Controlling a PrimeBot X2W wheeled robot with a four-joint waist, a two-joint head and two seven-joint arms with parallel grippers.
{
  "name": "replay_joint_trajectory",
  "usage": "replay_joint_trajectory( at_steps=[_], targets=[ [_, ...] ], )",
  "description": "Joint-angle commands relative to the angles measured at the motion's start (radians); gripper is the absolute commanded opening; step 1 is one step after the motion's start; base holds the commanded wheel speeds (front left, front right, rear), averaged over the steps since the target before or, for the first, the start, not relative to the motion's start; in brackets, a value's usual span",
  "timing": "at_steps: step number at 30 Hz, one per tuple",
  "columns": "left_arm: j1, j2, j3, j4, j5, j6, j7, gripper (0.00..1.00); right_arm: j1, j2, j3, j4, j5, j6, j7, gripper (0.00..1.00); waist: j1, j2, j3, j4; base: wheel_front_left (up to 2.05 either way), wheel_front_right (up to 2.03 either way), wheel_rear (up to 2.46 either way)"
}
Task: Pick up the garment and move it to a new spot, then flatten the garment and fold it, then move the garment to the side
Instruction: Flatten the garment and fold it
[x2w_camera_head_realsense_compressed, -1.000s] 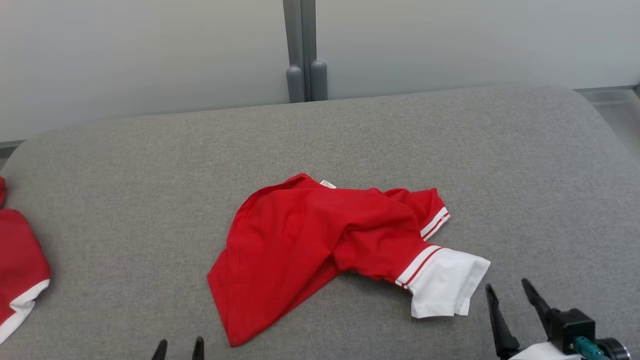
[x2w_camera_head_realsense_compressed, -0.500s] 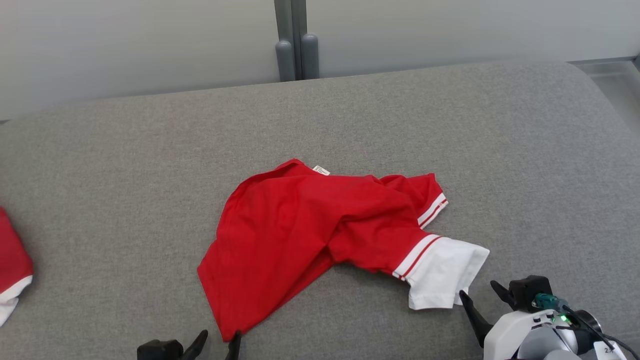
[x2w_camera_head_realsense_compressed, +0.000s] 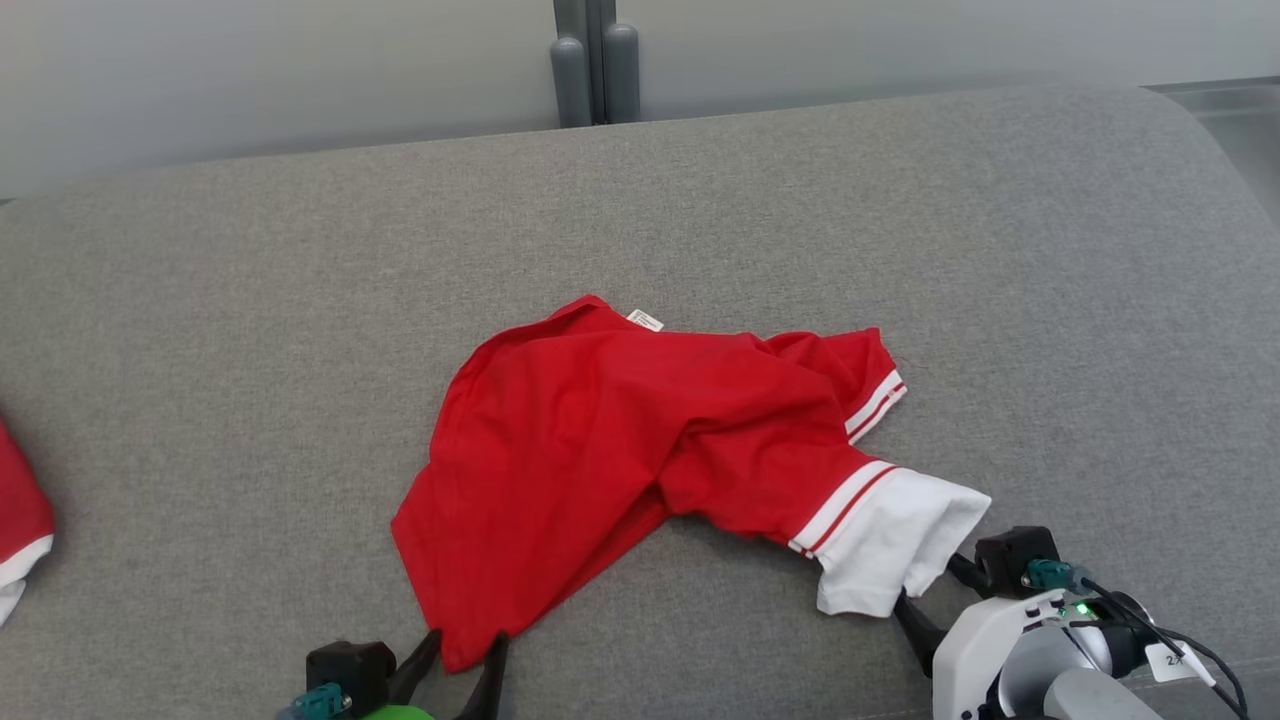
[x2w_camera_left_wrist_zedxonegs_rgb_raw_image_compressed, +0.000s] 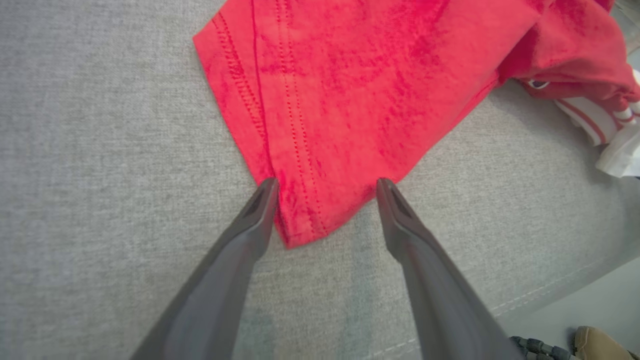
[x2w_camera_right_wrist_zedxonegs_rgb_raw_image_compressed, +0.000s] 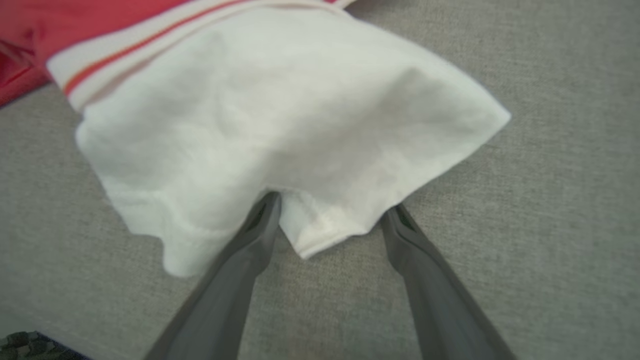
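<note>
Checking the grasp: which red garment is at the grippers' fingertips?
The central garment: left gripper and right gripper each straddle a corner. The other garment lies far left.

Crumpled red garment (x2w_camera_head_realsense_compressed: 600, 450) (white-cuffed sleeve) on grey cushion; unfolded

Two garments (x2w_camera_head_realsense_compressed: 600, 440) (x2w_camera_head_realsense_compressed: 20, 520), two pincers (x2w_camera_head_realsense_compressed: 467, 640) (x2w_camera_head_realsense_compressed: 928, 582)

A grey upholstered surface (x2w_camera_head_realsense_compressed: 900, 250), woven and rounded at its far corners, carries everything. A crumpled red garment (x2w_camera_head_realsense_compressed: 600, 440) lies on it: its stitched hem corner sits between the fingers of the left gripper (x2w_camera_head_realsense_compressed: 467, 640), and its white sleeve end (x2w_camera_head_realsense_compressed: 900, 540) reaches between those of the right gripper (x2w_camera_head_realsense_compressed: 932, 590). Well to the left of the left gripper (cut off at the edge) lies a second red-and-white cloth (x2w_camera_head_realsense_compressed: 20, 510).
</note>
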Motion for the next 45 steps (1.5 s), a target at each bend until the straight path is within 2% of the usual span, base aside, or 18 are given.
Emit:
replay_joint_trajectory(
  at_steps=[1,5,8,10,12,19,21,22,23,24,25,26,32,36,43,44,45],
  targets=[
    [-0.014,0.003,-0.003,0.003,-0.008,0.002,-0.001,1.00,-0.004,-0.001,0.008,0.013,0.010,-0.001,-0.002,1.00,0.0000,0.0000,0.001,0.001,0.00,0.00,0.00],
    [-0.013,0.007,-0.011,0.008,-0.013,0.001,0.008,1.00,-0.012,-0.010,0.036,0.037,0.034,-0.001,-0.007,0.98,0.0000,0.0000,0.004,0.003,0.00,0.00,0.00],
    [-0.007,0.009,-0.014,0.005,-0.023,0.001,0.010,1.00,-0.018,-0.016,0.050,0.050,0.049,-0.001,-0.015,0.48,0.0000,0.0000,0.006,0.004,0.00,0.00,0.00],
    [-0.004,0.014,-0.016,0.008,-0.023,0.001,0.013,1.00,-0.021,-0.019,0.056,0.057,0.059,-0.001,-0.021,0.35,0.0000,0.0000,0.006,0.004,0.00,0.00,0.00],
    [-0.004,0.014,-0.019,0.013,-0.023,0.001,0.016,1.00,-0.023,-0.022,0.062,0.063,0.066,-0.001,-0.028,0.29,0.0000,0.0000,0.006,0.003,0.00,0.00,0.00],
    [-0.009,0.008,-0.032,0.029,-0.037,0.001,0.017,1.00,-0.037,-0.028,0.079,0.080,0.081,-0.001,-0.045,0.28,0.0000,0.0000,0.006,-0.008,0.00,0.00,0.00],
    [-0.014,0.006,-0.041,0.032,-0.044,0.001,0.020,1.00,-0.041,-0.029,0.084,0.083,0.086,-0.001,-0.050,0.24,0.0000,0.0000,0.007,-0.011,0.00,0.00,0.00],
    [-0.016,0.005,-0.044,0.033,-0.048,0.001,0.021,1.00,-0.043,-0.029,0.085,0.083,0.088,-0.001,-0.052,0.16,0.0000,0.0000,0.008,-0.012,0.00,0.00,0.00],
    [-0.019,0.005,-0.046,0.036,-0.055,0.001,0.022,0.64,-0.044,-0.029,0.087,0.083,0.091,-0.001,-0.055,0.10,0.0000,0.0000,0.008,-0.013,0.00,0.00,0.00],
    [-0.021,0.005,-0.047,0.040,-0.058,0.000,0.022,0.35,-0.046,-0.029,0.089,0.083,0.095,-0.002,-0.057,0.04,0.0000,0.0000,0.008,-0.014,0.00,0.00,0.00],
    [-0.023,0.007,-0.049,0.045,-0.062,0.000,0.023,0.15,-0.049,-0.030,0.090,0.084,0.096,-0.002,-0.060,0.00,0.0000,0.0000,0.008,-0.015,0.00,0.00,0.00],
    [-0.025,0.010,-0.051,0.051,-0.065,0.000,0.022,0.00,-0.052,-0.030,0.092,0.083,0.100,-0.002,-0.064,0.00,0.0000,0.0000,0.009,-0.016,0.00,0.00,0.00],
    [-0.043,0.025,-0.053,0.066,-0.086,0.000,0.005,0.00,-0.068,-0.034,0.104,0.054,0.144,-0.002,-0.078,0.00,0.0000,0.0000,0.007,-0.025,0.00,0.00,0.00],
    [-0.049,0.046,-0.032,0.044,-0.119,0.000,-0.009,0.00,-0.069,-0.052,0.085,-0.023,0.238,-0.001,-0.085,0.00,0.0000,0.0000,0.002,-0.034,0.00,0.00,0.00],
    [-0.003,0.103,0.037,-0.136,-0.220,0.000,0.036,0.00,-0.016,-0.196,0.037,-0.290,0.442,-0.001,-0.004,0.00,0.0000,0.0000,-0.014,-0.053,0.00,0.00,0.00],
    [-0.003,0.103,0.037,-0.136,-0.220,0.000,0.036,0.00,-0.016,-0.196,0.037,-0.290,0.442,-0.001,-0.004,0.00,0.0000,0.0000,-0.014,-0.053,0.00,0.00,0.00],
    [0.018,0.123,0.051,-0.221,-0.251,0.000,0.072,0.00,0.007,-0.242,0.002,-0.383,0.508,-0.001,0.032,0.00,0.0000,0.0000,-0.020,-0.059,0.00,0.00,0.00]
  ],
)
